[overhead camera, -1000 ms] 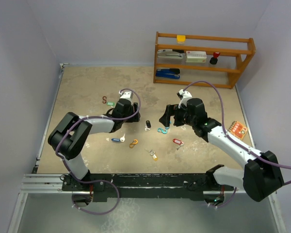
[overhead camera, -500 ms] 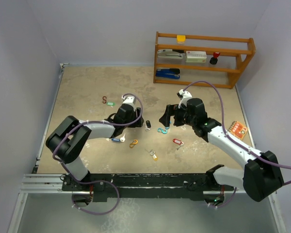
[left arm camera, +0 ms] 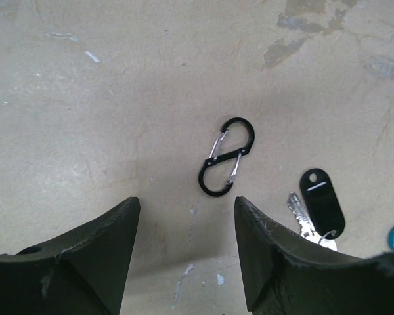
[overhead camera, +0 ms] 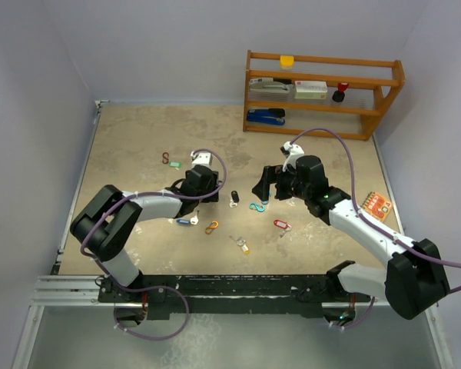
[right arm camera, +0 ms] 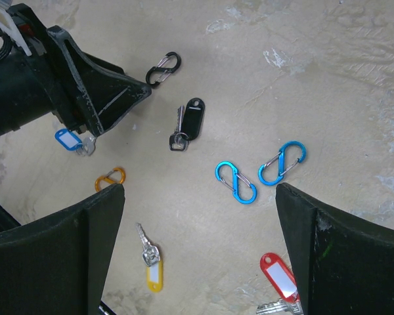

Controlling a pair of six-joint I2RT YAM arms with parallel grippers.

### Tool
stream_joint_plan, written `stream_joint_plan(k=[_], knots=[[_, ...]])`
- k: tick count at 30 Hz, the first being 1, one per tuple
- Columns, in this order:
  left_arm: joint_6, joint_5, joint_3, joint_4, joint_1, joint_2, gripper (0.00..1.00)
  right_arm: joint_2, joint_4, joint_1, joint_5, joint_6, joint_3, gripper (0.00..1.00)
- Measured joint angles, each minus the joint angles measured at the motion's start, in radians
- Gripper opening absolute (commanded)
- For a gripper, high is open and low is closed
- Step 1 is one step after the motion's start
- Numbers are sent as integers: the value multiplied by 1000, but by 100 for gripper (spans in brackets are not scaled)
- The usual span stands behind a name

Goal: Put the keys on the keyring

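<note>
Left gripper point(left arm camera: 186, 220): jaws part open, holding nothing, low over mid-tabletop. Black S-clip point(left arm camera: 227, 157), probably the keyring, lies just ahead of the gap, slightly right of centre, with its long axis oblique to the jaw line. Black-tagged key point(left arm camera: 320, 203) lies apart from the clip, outside the right-hand finger. Right gripper point(right arm camera: 200, 190): jaws wide apart, empty, farther off, so the left arm is nearer. Of the wrist views, only the right one shows the blue key point(right arm camera: 68, 140), yellow key point(right arm camera: 152, 266) and red key point(right arm camera: 278, 279).

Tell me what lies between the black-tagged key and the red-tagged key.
A blue S-shaped clip lies between the black-tagged key and the red-tagged key, a second blue clip beside it; the right wrist view shows this.
</note>
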Motion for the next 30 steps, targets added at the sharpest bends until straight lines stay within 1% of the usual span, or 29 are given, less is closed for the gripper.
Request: stream_joint_plan(k=[4,11,23,26,30], knots=[[43,-23,5,-16,0,2,55,0,0,0,0,0,0,99],[118,-22,17,-1,0,24,55,6,2,0,0,0,0,99],[166,83,28,36,-3,41,54,33,4,0,-1,0,0,99],[172,83,51,44,-7,65,53,33,4,0,-1,0,0,99],[175,71,79,59,-9,97,46,33,4,0,-1,0,0,99]])
